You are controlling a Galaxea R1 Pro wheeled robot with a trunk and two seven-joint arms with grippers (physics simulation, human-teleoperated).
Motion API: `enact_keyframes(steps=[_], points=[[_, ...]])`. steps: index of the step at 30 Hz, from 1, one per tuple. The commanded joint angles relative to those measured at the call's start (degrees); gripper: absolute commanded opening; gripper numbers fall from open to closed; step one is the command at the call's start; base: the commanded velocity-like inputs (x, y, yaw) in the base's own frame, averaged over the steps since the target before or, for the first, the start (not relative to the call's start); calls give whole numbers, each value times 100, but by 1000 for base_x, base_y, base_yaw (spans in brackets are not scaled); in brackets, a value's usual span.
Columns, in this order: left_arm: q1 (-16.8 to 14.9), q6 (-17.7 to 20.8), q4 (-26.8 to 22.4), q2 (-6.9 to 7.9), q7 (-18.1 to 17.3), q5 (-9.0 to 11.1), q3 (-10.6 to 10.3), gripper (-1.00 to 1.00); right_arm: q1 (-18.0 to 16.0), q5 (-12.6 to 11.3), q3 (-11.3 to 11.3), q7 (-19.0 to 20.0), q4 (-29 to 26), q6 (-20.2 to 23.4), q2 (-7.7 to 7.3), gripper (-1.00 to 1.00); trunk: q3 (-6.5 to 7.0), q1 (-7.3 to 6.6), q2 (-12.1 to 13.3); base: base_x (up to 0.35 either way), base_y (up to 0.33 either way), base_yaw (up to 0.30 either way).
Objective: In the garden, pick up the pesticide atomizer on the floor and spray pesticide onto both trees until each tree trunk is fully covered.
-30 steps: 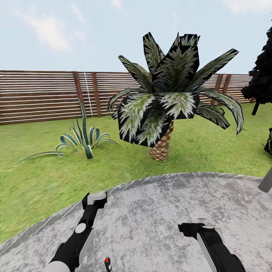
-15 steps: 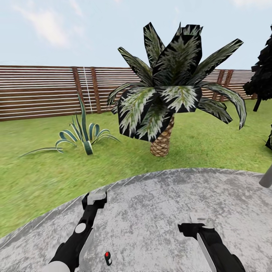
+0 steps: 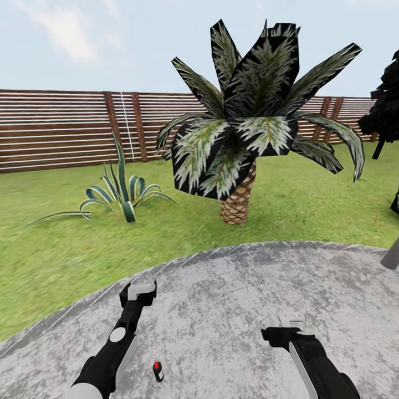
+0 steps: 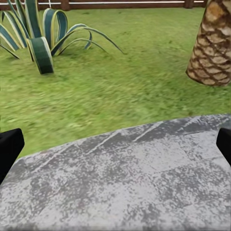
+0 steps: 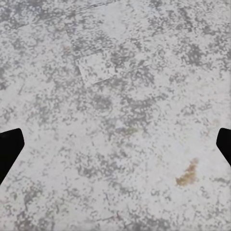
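Two arms reach forward and down in the head view, above a round patch of grey mottled stone paving (image 3: 233,310). The left gripper (image 3: 138,289) is at the left, held over the paving near its curved edge. The right gripper (image 3: 292,324) is at the right, also over the stone. In the left wrist view the two dark fingertips (image 4: 9,147) stand at the far edges of the picture, so the left gripper (image 4: 115,144) is wide apart and holds nothing. In the right wrist view the fingertips (image 5: 9,144) also stand at the far edges, so the right gripper (image 5: 115,144) is wide too and is empty; below it is only speckled stone with a small brown stain (image 5: 187,173).

A small, slim dark object with a red dot (image 3: 158,370) lies on the paving between the two arms, close to the left arm; it is too small to tell if this is the pesticide atomizer.

Beyond the paving is a green lawn (image 3: 55,255), closed at the back by a brown slatted wooden fence (image 3: 61,133). A short palm (image 3: 244,138) with a scaly trunk stands on the grass, and a striped agave plant (image 3: 119,194) grows well to its left. A dark leafy tree (image 3: 385,111) is at the right edge.
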Motion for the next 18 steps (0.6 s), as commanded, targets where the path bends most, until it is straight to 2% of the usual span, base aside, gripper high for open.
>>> enact_keyframes(steps=[1, 18], points=[[0, 0, 0, 1, 1, 0, -2, 100, 0, 0, 0, 0, 0, 0, 0, 100, -21, 23, -42, 0, 0, -1], [0, 1, 9, 0, 2, 0, -15, 100, 0, -1, -1, 0, 0, 0, 0, 100, -468, 396, -724, 0, 0, 0]])
